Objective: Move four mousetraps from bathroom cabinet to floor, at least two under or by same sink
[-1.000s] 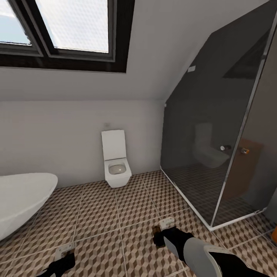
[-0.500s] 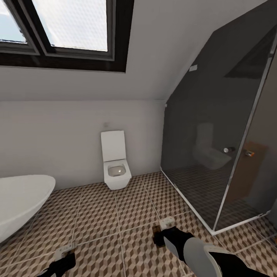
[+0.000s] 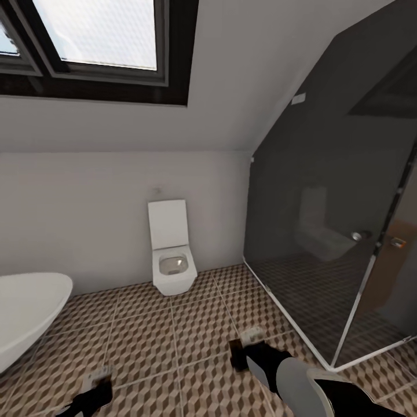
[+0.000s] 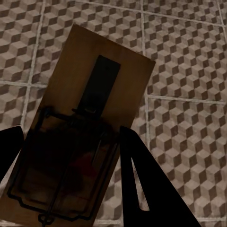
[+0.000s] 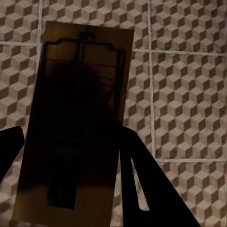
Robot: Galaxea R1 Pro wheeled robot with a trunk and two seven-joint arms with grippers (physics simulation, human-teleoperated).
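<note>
Left gripper (image 4: 71,156) has a trap (image 4: 90,118) between its two dark fingers (image 4: 142,179), jaws closed onto the board's sides. The tan board runs out past the fingertips, dark wire frame near the gripper, a black strip further along. Beneath it lies the cube-pattern floor (image 4: 189,56), though whether the board touches it I cannot tell.

Right gripper (image 5: 71,161) matches: a second trap (image 5: 80,109) clamped between its fingers (image 5: 142,184), wire loop at the far end from the gripper, tiles below.

In the head view, the left gripper (image 3: 95,379) sits low with a pale bit of board at its tip. The right gripper (image 3: 246,347) is over the floor (image 3: 150,341), just beside the shower glass (image 3: 324,231). Well ahead stand the toilet (image 3: 171,255) and, off the left arm's side, the tub (image 3: 26,313).
</note>
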